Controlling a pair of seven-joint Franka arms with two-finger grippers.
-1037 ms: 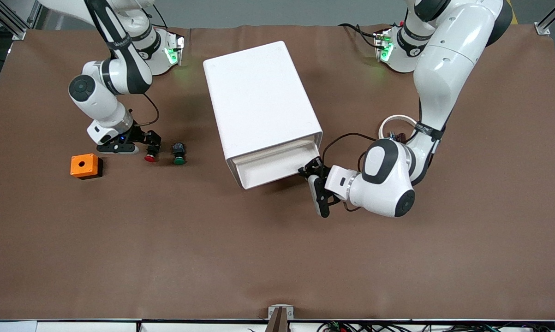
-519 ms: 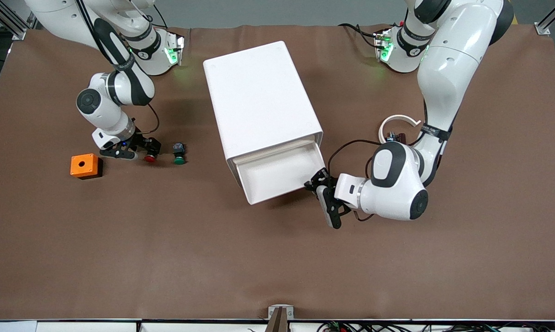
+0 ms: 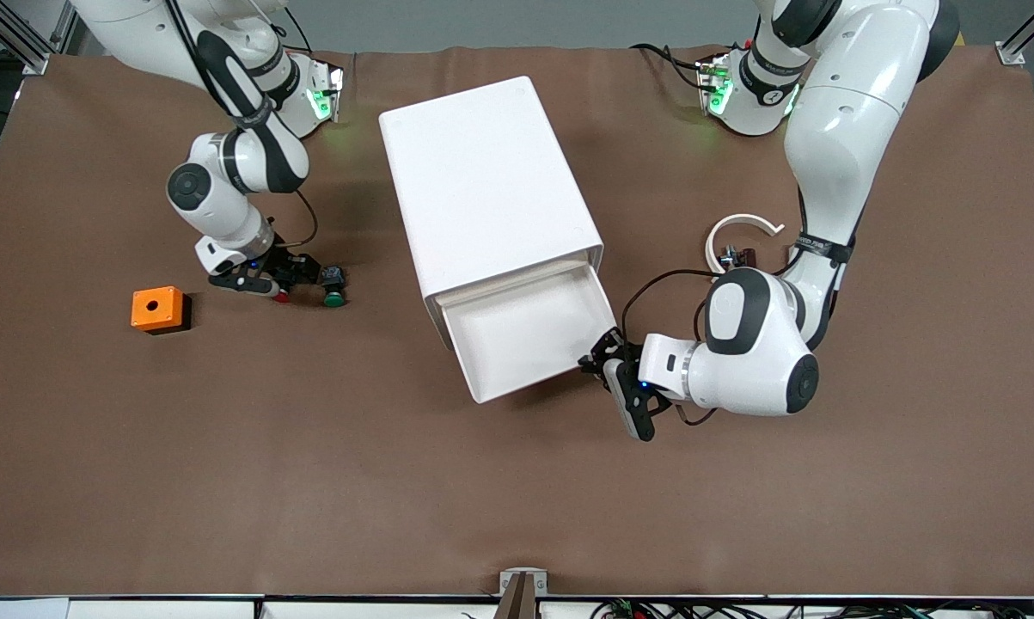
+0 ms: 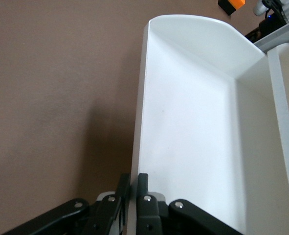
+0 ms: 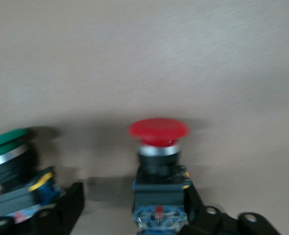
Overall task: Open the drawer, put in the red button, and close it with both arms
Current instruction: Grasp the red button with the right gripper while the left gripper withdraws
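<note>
The white cabinet [image 3: 482, 180] stands mid-table. Its drawer [image 3: 525, 340], just under the top, is pulled partly out and is empty. My left gripper [image 3: 604, 359] is shut on the corner of the drawer's front wall, one finger inside and one outside, as the left wrist view [image 4: 134, 183] shows. The red button [image 3: 282, 297] lies on the table toward the right arm's end, cap toward the camera. My right gripper [image 3: 291, 277] is low over it and open. In the right wrist view the red button [image 5: 159, 147] sits between the fingers of the right gripper [image 5: 132, 205], close to one of them.
A green button [image 3: 334, 297] lies right beside the red one, on the cabinet's side, and shows in the right wrist view [image 5: 10, 152]. An orange cube [image 3: 156, 309] sits toward the right arm's end. A white curved ring [image 3: 743, 225] lies by the left arm.
The left gripper has pulled the drawer farther out toward the camera. The right gripper has shifted toward the cabinet and now straddles the red button.
</note>
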